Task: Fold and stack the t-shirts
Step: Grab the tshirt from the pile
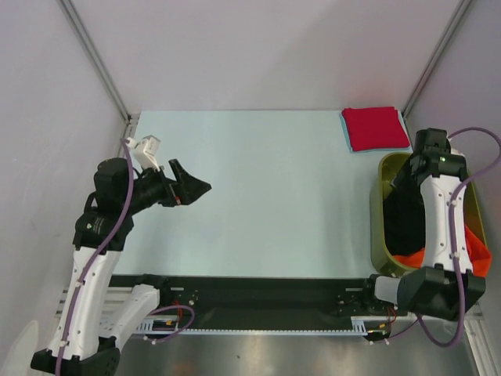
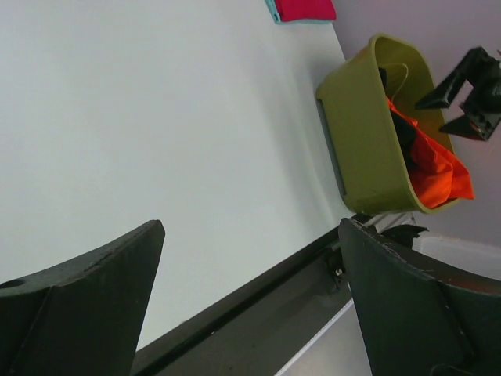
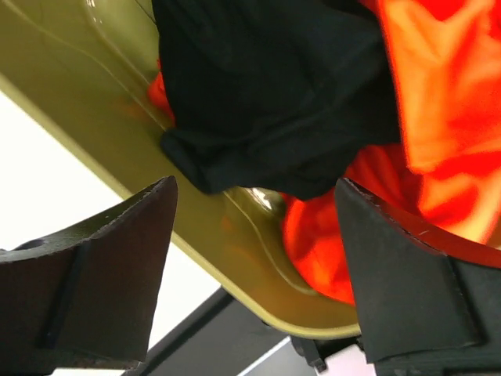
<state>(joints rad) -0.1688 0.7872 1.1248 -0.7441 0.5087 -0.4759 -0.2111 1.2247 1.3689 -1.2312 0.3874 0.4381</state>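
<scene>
A folded red t-shirt (image 1: 376, 128) lies at the table's back right corner, with a thin teal edge showing under it; it also shows in the left wrist view (image 2: 305, 9). A crumpled black t-shirt (image 1: 403, 215) (image 3: 274, 86) and an orange t-shirt (image 1: 477, 254) (image 3: 438, 78) lie in the olive-green bin (image 1: 378, 235). My right gripper (image 1: 403, 178) (image 3: 254, 188) hangs open and empty just above the bin, over the black t-shirt. My left gripper (image 1: 200, 188) (image 2: 250, 227) is open and empty above the table's left side, far from all the shirts.
The bin (image 2: 360, 133) stands along the table's right edge, near the right arm's base. A black rail (image 1: 258, 290) runs along the near edge. Grey walls with metal posts enclose the back and sides.
</scene>
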